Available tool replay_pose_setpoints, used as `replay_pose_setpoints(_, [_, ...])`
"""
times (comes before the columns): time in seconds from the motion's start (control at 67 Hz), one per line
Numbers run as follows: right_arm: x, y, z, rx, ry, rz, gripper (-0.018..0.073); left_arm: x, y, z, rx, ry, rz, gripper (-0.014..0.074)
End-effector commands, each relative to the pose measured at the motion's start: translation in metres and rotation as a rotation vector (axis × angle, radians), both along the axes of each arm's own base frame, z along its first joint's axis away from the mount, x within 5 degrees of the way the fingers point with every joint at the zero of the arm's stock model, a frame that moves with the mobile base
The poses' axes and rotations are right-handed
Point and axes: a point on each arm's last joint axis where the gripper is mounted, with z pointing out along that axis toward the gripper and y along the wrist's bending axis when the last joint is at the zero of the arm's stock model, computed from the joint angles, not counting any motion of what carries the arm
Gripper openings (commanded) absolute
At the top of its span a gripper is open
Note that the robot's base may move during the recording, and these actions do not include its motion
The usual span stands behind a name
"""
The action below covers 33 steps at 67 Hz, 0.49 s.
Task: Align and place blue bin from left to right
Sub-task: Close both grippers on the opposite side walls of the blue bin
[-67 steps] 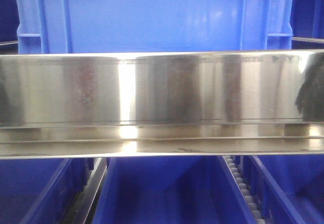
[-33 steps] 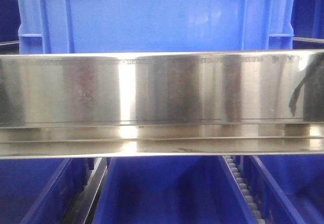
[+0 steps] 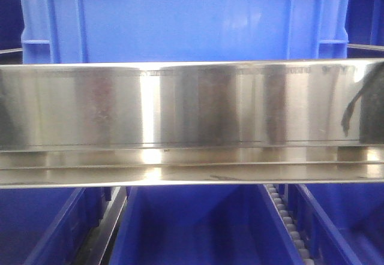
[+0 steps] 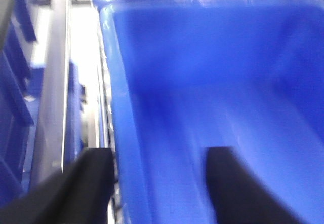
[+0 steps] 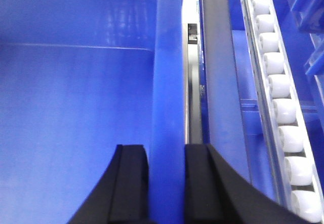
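Note:
The blue bin [image 3: 180,19] stands on the upper level behind a steel rail and spans almost the whole front view. In the left wrist view my left gripper [image 4: 159,153] is open and straddles the bin's [image 4: 212,72] left wall, with one black finger [image 4: 96,168] outside and the other inside. In the right wrist view my right gripper [image 5: 165,148] is shut on the bin's [image 5: 76,107] right wall, which is pinched between both black fingers [image 5: 132,163]. Neither gripper shows in the front view.
A shiny steel rail [image 3: 192,121] crosses the front view below the bin. Darker blue bins [image 3: 192,229] sit in rows underneath. A white roller track [image 5: 278,107] runs along the bin's right side, and a metal upright [image 4: 55,82] stands to its left.
The blue bin has shifted very slightly to the right. The dark reflection at the right end of the steel rail has shrunk and changed shape.

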Motion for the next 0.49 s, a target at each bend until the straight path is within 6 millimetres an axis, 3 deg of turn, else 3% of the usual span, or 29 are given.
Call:
replay_pose_setpoints(0.0, [0.0,-0.001,0.003,-0.004,-0.007,-0.001,-0.0069,0.001,-0.002,0.006,-0.005,-0.058,0.053,0.034])
replay_pose_setpoints(0.329, [0.0,-0.001,0.003,-0.004,-0.007,-0.001,-0.0069,0.025,-0.018,-0.014,-0.023,-0.004,0.073,0.034])
replay_pose_setpoints(0.478, [0.0,-0.001,0.003,-0.004,-0.007,-0.001,-0.0069,0.038,-0.02,-0.013,-0.015,0.036,0.104,0.0338])
